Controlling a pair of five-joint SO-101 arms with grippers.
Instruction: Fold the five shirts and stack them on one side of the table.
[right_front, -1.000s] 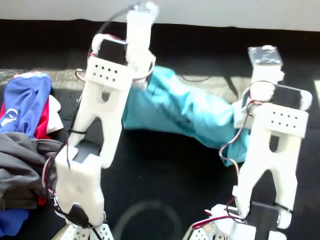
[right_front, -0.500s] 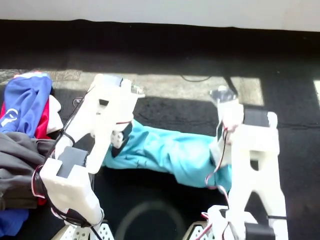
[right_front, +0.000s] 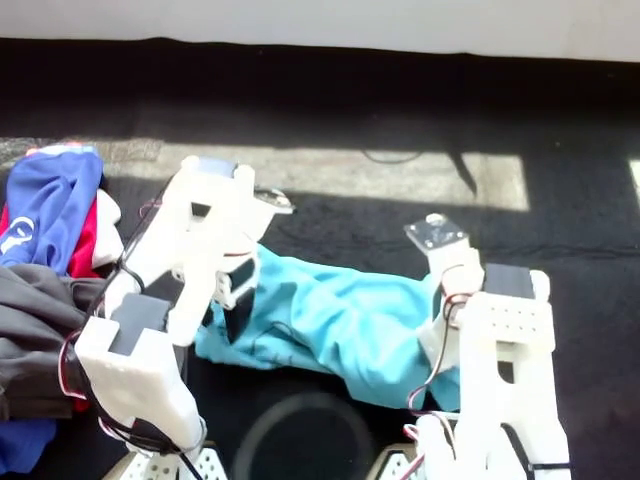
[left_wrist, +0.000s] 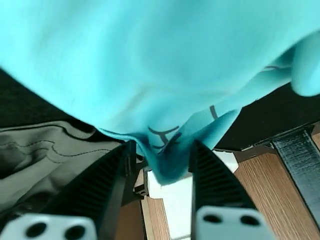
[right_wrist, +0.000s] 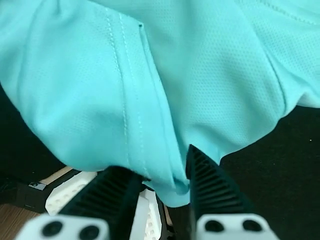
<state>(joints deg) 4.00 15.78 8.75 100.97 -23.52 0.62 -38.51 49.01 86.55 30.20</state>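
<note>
White arms (right_front: 190, 250), ribbed black fingers (left_wrist: 111, 186)

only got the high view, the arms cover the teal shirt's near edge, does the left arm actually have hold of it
Observer: No. In the left wrist view, the left gripper has a bunched edge of the teal shirt loose between its open fingers.
Operator: and the right one
Observer: The right gripper is partly open around a stitched hem fold of the same shirt.
Operator: anything caught on the left
Observer: No. A grey garment lies beside the gripper, outside the fingers.
</note>
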